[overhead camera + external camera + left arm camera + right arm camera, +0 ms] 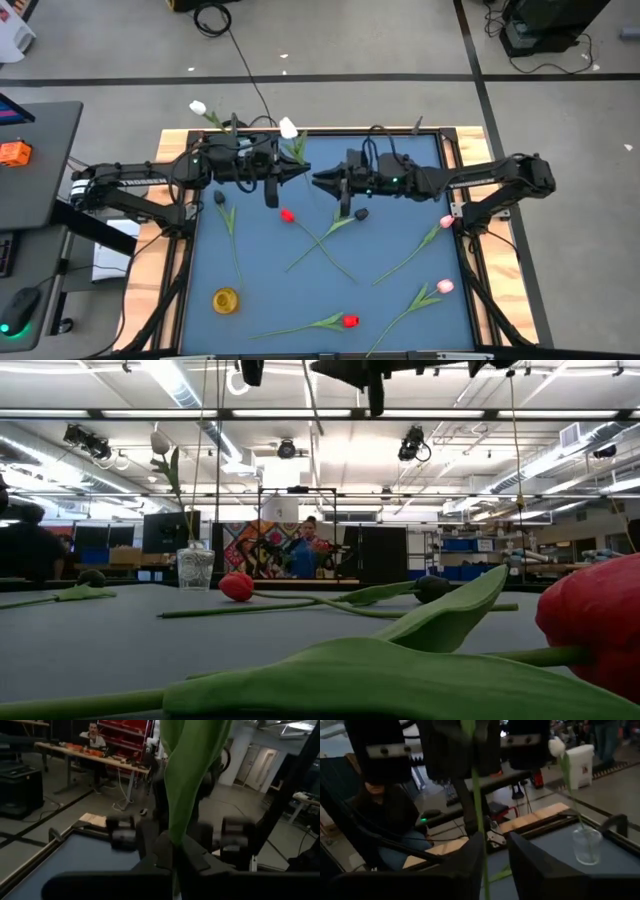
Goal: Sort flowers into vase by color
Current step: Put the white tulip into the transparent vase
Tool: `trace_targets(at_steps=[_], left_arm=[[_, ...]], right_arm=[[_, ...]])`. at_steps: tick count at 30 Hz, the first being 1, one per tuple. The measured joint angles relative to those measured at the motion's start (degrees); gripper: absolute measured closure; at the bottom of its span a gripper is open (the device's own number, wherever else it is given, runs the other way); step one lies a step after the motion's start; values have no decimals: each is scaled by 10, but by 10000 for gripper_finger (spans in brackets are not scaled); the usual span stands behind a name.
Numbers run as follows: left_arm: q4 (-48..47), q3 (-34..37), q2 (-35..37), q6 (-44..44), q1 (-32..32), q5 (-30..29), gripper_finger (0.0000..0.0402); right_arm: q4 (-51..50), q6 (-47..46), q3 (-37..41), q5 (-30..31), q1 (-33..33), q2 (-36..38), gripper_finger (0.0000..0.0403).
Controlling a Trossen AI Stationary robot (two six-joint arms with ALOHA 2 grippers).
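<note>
My left gripper is shut on a white tulip, held high over the table's middle, far half. My right gripper faces it tip to tip and stands open. The tulip's stem runs down through the gap between the right fingers, close along one finger. A glass vase at the far left corner holds another white tulip by its stem. Red, black and pink tulips lie flat on the blue mat. My left gripper pinches the white tulip's green stem and leaf between its two fingers. The fingers come level from the table's left and lie across the stem. The flower is lifted clear of the table, its white head above the fingers. My right gripper: whether a finger touches the stem, I cannot tell.
More tulips lie near the front: a red one, a pink one, a black one at the left. A small yellow vessel stands near the front left. A wooden frame borders the mat. People sit beyond the table.
</note>
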State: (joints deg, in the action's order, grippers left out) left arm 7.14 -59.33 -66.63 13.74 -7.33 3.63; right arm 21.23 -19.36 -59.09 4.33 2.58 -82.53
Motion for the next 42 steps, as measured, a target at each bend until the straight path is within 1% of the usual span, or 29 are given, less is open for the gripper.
trace_targets(at_steps=[2, 6, 10, 13, 17, 21, 26, 30, 34, 38, 42], left_arm=[[-19, 0, 2, 0, 0, -3, 395], [-69, 0, 17, 0, 0, -26, 396], [-123, 0, 31, 0, 0, -54, 396], [-129, 0, 45, -2, 0, -74, 396], [-129, 0, 54, -14, 0, -86, 396], [-130, 0, 55, -11, 0, -92, 396], [-129, 0, 56, -10, 0, -105, 395], [-129, 0, 57, -10, 0, -115, 394], [-129, 0, 57, -10, 0, -116, 393], [-129, 0, 57, -10, 0, -131, 393], [-125, 0, 57, -10, 0, -140, 392]], right_arm=[[-33, 0, 0, 16, 2, 24, 293], [-123, 9, 0, 40, 11, 87, 291], [-268, -23, 0, 71, 28, 158, 297], [-363, -30, 0, 78, 35, 205, 304], [-424, -18, 0, 74, 34, 257, 312], [-434, -15, 0, 62, 28, 300, 318], [-460, -15, 0, 32, 19, 342, 318], [-471, -10, 0, 31, 12, 367, 318], [-470, 5, 0, 26, 12, 378, 318], [-466, 14, 0, 17, 12, 382, 318], [-472, 31, 1, -22, 12, 383, 318]])
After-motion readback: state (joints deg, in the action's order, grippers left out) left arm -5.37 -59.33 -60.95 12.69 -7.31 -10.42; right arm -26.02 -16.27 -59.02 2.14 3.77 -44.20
